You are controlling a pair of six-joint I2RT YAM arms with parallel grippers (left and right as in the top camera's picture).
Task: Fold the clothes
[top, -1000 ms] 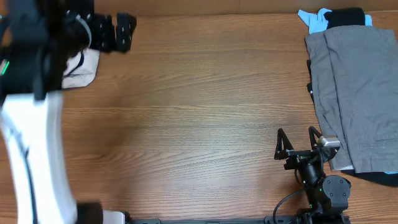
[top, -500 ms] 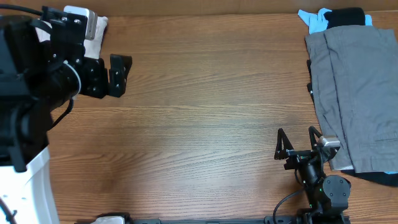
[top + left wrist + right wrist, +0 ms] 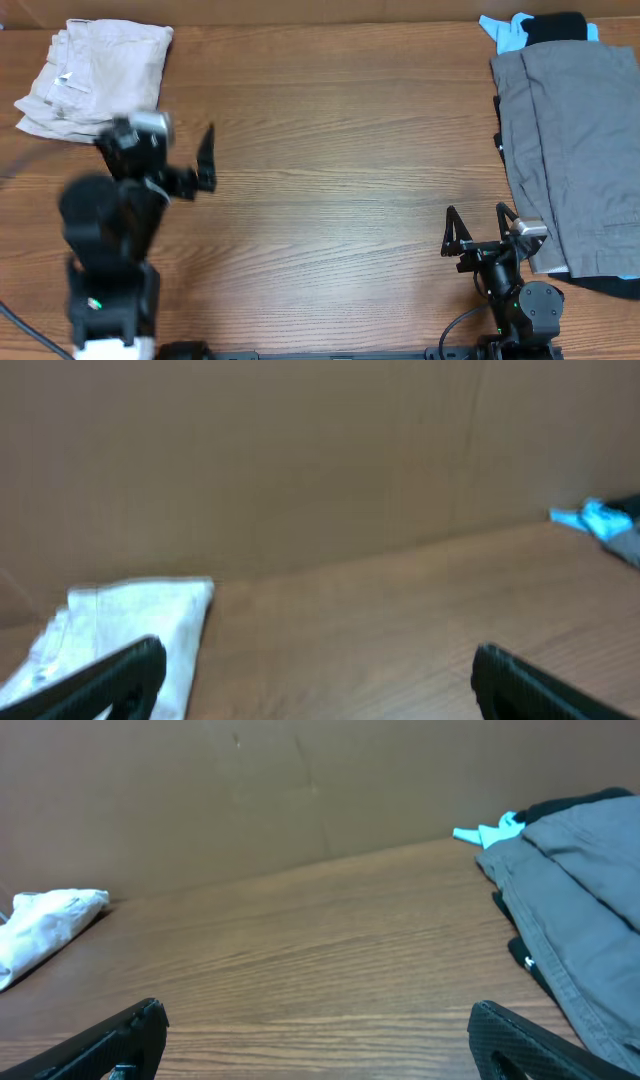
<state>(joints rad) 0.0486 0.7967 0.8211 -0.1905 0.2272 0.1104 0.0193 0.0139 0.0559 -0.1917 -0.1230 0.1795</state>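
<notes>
The beige garment [image 3: 95, 75] lies folded in a small bundle at the table's far left corner, a small white label on its left side. It also shows in the left wrist view [image 3: 130, 630] and far off in the right wrist view [image 3: 45, 925]. My left gripper [image 3: 180, 160] is open and empty, just in front of and right of the bundle, apart from it [image 3: 315, 675]. My right gripper [image 3: 477, 228] is open and empty near the front edge at the right [image 3: 315, 1040].
A grey garment [image 3: 575, 140] lies spread along the right edge, also in the right wrist view [image 3: 590, 890]. Small light-blue [image 3: 503, 30] and black [image 3: 555, 25] pieces sit behind it. A cardboard wall [image 3: 300, 450] backs the table.
My left arm has pulled back from the far left corner toward the front, leaving the beige bundle uncovered on the table. The right arm has not moved.
</notes>
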